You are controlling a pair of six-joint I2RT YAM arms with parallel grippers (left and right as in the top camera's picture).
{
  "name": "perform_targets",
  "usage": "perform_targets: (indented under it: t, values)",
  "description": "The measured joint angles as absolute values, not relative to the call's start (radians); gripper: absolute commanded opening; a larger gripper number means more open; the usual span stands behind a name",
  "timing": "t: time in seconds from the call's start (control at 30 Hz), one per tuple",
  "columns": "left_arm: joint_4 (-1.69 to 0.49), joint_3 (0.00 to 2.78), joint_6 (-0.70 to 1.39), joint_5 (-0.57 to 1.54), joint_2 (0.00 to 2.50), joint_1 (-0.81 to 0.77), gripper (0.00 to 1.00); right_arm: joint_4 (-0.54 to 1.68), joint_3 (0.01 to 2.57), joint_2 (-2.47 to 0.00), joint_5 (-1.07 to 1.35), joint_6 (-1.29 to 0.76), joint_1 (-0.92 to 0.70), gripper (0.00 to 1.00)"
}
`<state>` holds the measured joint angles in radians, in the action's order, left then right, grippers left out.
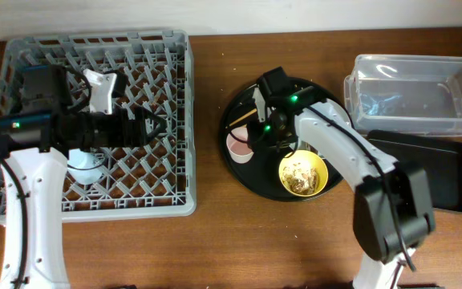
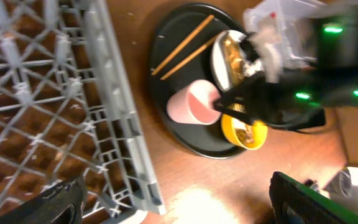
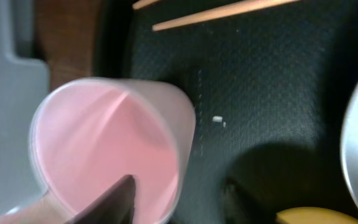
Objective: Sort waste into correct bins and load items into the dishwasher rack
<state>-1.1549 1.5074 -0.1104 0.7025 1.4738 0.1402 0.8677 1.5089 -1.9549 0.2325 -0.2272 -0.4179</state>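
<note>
Pink cup point(image 3: 104, 155) on round black tray point(image 1: 251, 172), left of yellow bowl point(image 1: 282, 178) holding flaky food scraps point(image 1: 299, 177) and near two chopsticks point(image 2: 185, 46), right claw point(image 3: 176, 193) parted astride its rim; left claw point(image 2: 179, 205) spread wide, empty, above grey dishwasher rack point(image 1: 135, 210) on table point(image 1: 215, 249).

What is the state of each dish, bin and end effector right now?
pink cup: empty, not yet gripped
yellow bowl: holds food scraps
shallow black tray: empty
left end effector: open, empty
right end effector: open around the cup's rim
</note>
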Motion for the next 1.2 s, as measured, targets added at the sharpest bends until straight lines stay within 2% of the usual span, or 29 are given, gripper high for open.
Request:
perform_targets:
  t: [0.13,0.2,0.23,0.27,0.3,0.37,0.43,0.47,0.5,0.53,0.57,0.6,0.67,0.77,0.8,0.87,0.9,0.93,0.97,1.07,1.13,1.17,1.2]
  values:
    - [-1.103,1.507,-0.11,0.868,1.474,0.116,0.99,0.955,1.512,-1.97,0.268,-0.233,-0.388,0.04]
    - [-1.035,1.509,-0.105,1.065,1.474,0.116,0.99,0.965,1.521,-1.784,0.527,-0.139,-0.292,0.04]
    - [-1.021,1.509,-0.104,1.162,1.474,0.116,0.99,0.936,1.524,-1.653,0.788,-0.037,-0.23,0.04]
    - [-1.014,1.509,-0.104,1.259,1.474,0.113,0.99,0.881,1.533,-1.562,0.95,0.009,-0.2,0.04]
    - [-1.003,1.509,-0.104,1.375,1.474,0.086,0.99,0.812,1.544,-1.499,1.123,0.052,-0.208,0.04]
    - [-1.002,1.509,-0.104,1.449,1.474,0.014,0.99,0.779,1.545,-1.497,1.247,0.076,-0.244,0.04]
    - [-1.0,1.509,-0.104,1.481,1.474,-0.077,0.89,0.726,1.542,-1.51,1.285,0.082,-0.288,0.04]
    - [-0.999,1.509,-0.102,1.493,1.474,-0.105,0.74,0.71,1.542,-1.51,1.286,0.081,-0.3,0.04]
    - [-0.997,1.509,-0.101,1.509,1.474,-0.142,0.65,0.69,1.542,-1.51,1.283,0.062,-0.303,0.04]
    - [-0.998,1.509,-0.101,1.519,1.474,-0.152,0.56,0.682,1.541,-1.511,1.272,0.048,-0.303,0.09]
    - [-0.996,1.511,-0.101,1.522,1.474,-0.161,0.54,0.68,1.541,-1.511,1.271,0.033,-0.302,0.34]
    - [-0.994,1.511,-0.099,1.518,1.474,-0.161,0.54,0.679,1.541,-1.511,1.27,0.017,-0.303,0.64]
    - [-0.982,1.511,-0.097,1.5,1.474,-0.163,0.54,0.682,1.541,-1.511,1.264,0.009,-0.299,0.73]
    - [-1.067,1.517,-0.097,1.264,1.474,-0.114,0.54,0.81,1.541,-1.486,1.103,-0.009,-0.17,0.78]
    - [-1.142,1.515,-0.091,1.082,1.474,-0.029,0.54,0.888,1.54,-1.448,0.98,-0.038,-0.068,0.78]
    - [-1.199,1.517,-0.067,0.779,1.474,0.07,0.53,1.061,1.55,-1.4,0.834,-0.068,-0.005,0.77]
    - [-1.227,1.517,-0.029,0.603,1.473,0.081,0.53,1.158,1.55,-1.391,0.772,-0.075,-0.005,0.77]
    - [-1.246,1.515,0.052,0.301,1.473,0.09,0.53,1.217,1.547,-1.393,0.665,-0.081,-0.015,0.77]
    - [-1.244,1.502,0.082,0.179,1.473,0.09,0.53,1.243,1.546,-1.393,0.63,-0.083,-0.027,0.77]
    - [-1.236,1.444,0.159,-0.002,1.518,0.087,0.54,1.261,1.546,-1.394,0.589,-0.083,-0.038,0.77]
    - [-1.235,1.441,0.178,-0.015,1.619,0.087,0.55,1.264,1.546,-1.394,0.579,-0.083,-0.038,0.77]
    - [-1.24,1.44,0.18,-0.007,1.649,0.087,0.63,1.266,1.546,-1.394,0.578,-0.083,-0.038,0.77]
    - [-1.246,1.439,0.181,-0.001,1.671,0.087,0.77,1.268,1.546,-1.394,0.575,-0.083,-0.038,0.8]
